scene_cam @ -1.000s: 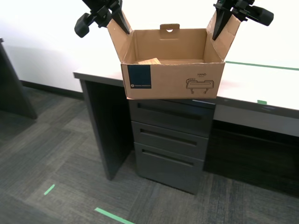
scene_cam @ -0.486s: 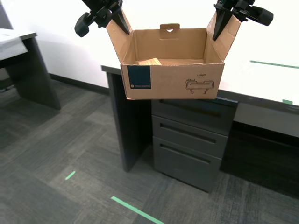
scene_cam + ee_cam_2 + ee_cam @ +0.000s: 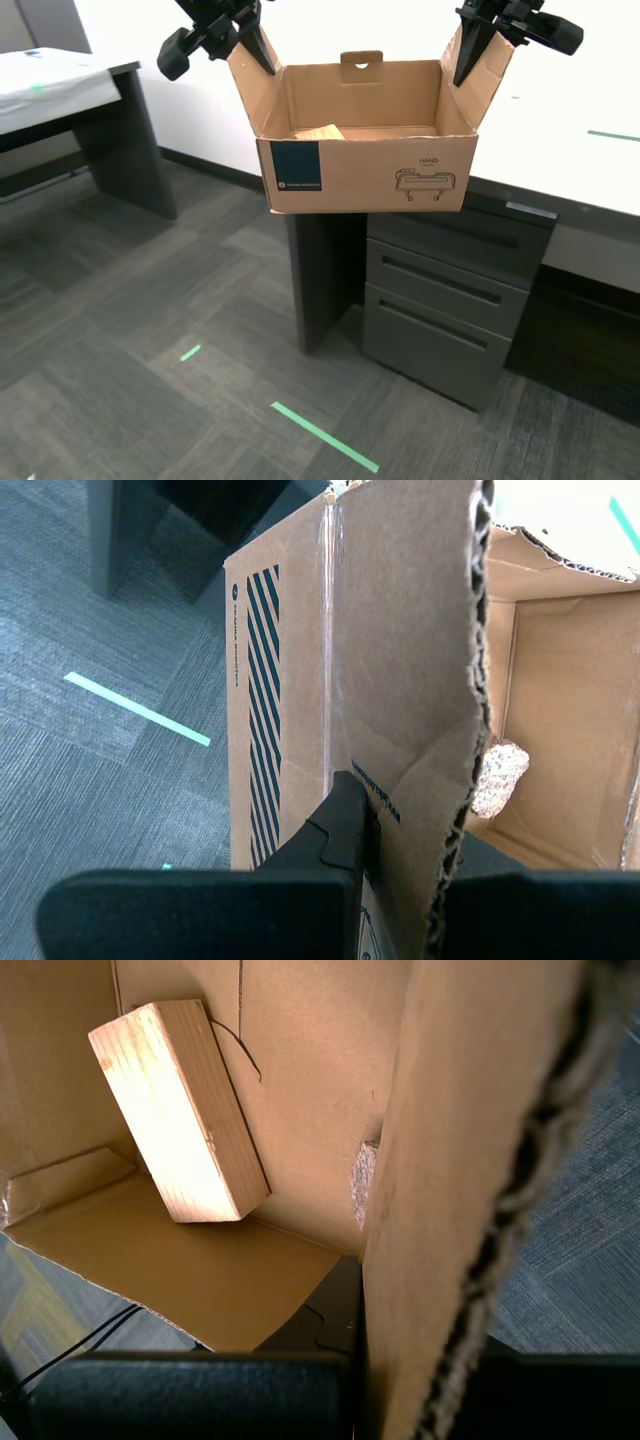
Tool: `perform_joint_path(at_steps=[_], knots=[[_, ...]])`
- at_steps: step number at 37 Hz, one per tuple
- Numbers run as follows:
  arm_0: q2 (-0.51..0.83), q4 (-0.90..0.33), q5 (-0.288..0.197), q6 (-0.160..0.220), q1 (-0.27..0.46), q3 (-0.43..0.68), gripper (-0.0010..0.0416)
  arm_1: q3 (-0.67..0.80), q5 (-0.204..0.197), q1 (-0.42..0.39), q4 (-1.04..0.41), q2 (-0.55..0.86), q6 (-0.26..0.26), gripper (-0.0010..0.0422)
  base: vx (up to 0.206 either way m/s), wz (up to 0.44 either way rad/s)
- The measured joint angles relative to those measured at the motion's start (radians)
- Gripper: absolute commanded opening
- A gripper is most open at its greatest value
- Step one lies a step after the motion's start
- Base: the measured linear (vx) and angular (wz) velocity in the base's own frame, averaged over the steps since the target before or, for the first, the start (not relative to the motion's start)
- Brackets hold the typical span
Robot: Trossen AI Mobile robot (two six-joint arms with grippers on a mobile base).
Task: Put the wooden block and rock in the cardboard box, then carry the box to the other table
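Observation:
The cardboard box (image 3: 380, 175) hangs in mid-air between my two arms, flaps raised. My second gripper (image 3: 252, 38) is shut on the flap (image 3: 400, 660) at the exterior view's left. My first gripper (image 3: 468, 42) is shut on the flap (image 3: 470, 1160) at the exterior view's right. The wooden block (image 3: 180, 1110) lies inside on the box floor, and its top edge shows as a wooden block (image 3: 320, 131) over the front wall. The rock (image 3: 498, 776) also lies inside; in the first wrist view the rock (image 3: 362, 1182) peeks from behind the flap. The other table (image 3: 50, 85), cloth-draped, stands at the exterior view's far left.
A dark desk with a white top (image 3: 570, 150) and a drawer cabinet (image 3: 445, 310) stands behind and below the box toward the exterior view's right. Grey carpet carries green tape strips (image 3: 325, 436). A dark table leg (image 3: 140, 150) rises under the cloth-draped table.
The camera has swung: the desk and drawers slid toward the exterior view's right and the cloth-draped table came into view. Box and grippers keep their places in the picture.

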Motion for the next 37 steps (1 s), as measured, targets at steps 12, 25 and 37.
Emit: perform_joint_path(at_steps=[12, 25, 37], knots=[[0.0, 0.006, -0.002, 0.001, -0.007, 0.0, -0.0001, -0.001, -0.005, 0.0, 0.026, 0.0, -0.015, -0.0001, -0.03, 0.042], [0.0, 0.023, -0.004, 0.005, -0.011, 0.0, -0.0001, -0.007, -0.077, -0.013, -0.009, 0.0, -0.064, -0.0001, 0.0, -0.003], [0.0, 0.026, -0.005, 0.012, -0.013, 0.0, -0.0001, -0.006, -0.082, -0.014, -0.011, -0.007, -0.078, -0.0001, 0.013, -0.015]])
